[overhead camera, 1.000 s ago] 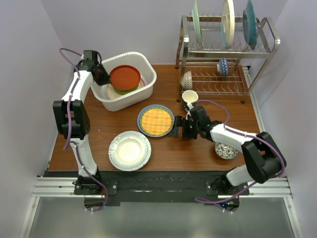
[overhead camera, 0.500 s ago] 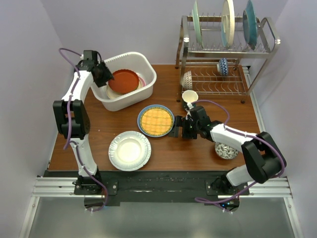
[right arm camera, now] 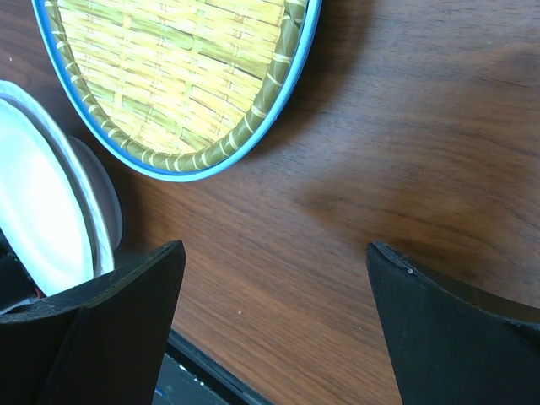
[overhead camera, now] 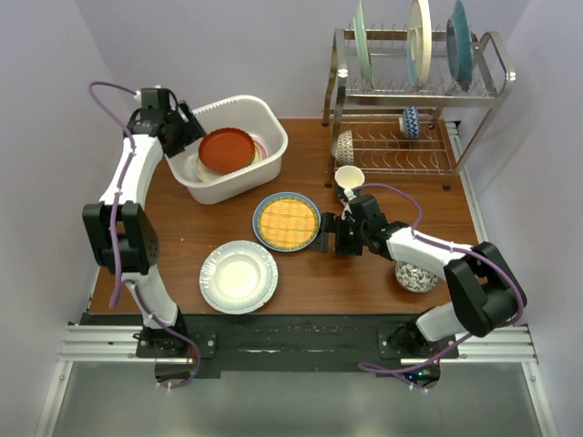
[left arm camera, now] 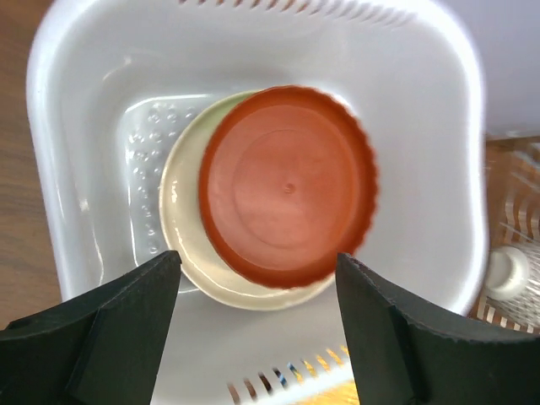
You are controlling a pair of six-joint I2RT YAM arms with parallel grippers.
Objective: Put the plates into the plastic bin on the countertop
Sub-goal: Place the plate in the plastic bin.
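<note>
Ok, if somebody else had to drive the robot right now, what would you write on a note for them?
Left gripper: fingers open, holding nothing, above the plastic bin.
Right gripper: fingers open, empty, low over the countertop beside the yellow patterned plate.
Done: the red-brown plate lies in the bin on top of a cream plate; more may be hidden underneath.
Left: the yellow patterned plate and the white plate on the countertop, plus three plates standing in the wire rack.
</note>
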